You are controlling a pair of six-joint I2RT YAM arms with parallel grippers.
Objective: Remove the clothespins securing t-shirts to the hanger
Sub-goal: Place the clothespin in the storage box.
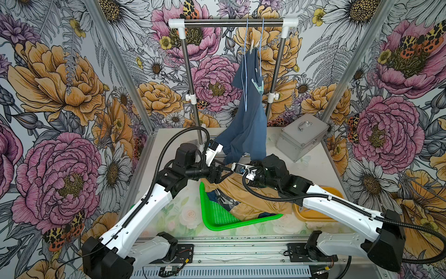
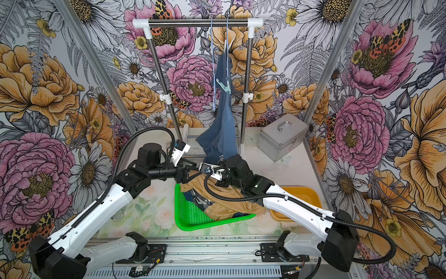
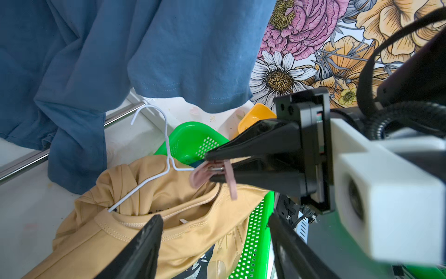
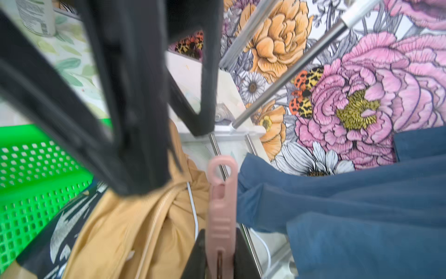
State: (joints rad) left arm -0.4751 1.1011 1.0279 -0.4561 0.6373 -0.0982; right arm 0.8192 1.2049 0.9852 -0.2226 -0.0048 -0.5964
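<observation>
One pale pink clothespin (image 4: pixel 220 207) clamped in the right gripper (image 3: pixel 211 168); left gripper (image 3: pixel 214 218) wide open near the tan t-shirt (image 3: pixel 96 241).

Table (image 1: pixel 321 174): green basket (image 1: pixel 241 223), yellow tray (image 1: pixel 306 216), case (image 1: pixel 299 137)

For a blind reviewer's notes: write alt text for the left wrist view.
The jaws of the right gripper are shut on a pink clothespin beside a white hanger threaded into the collar of a tan shirt, which is heaped over a green basket. A blue shirt hangs behind, and the jaws of the left gripper stand open in the foreground.
</observation>
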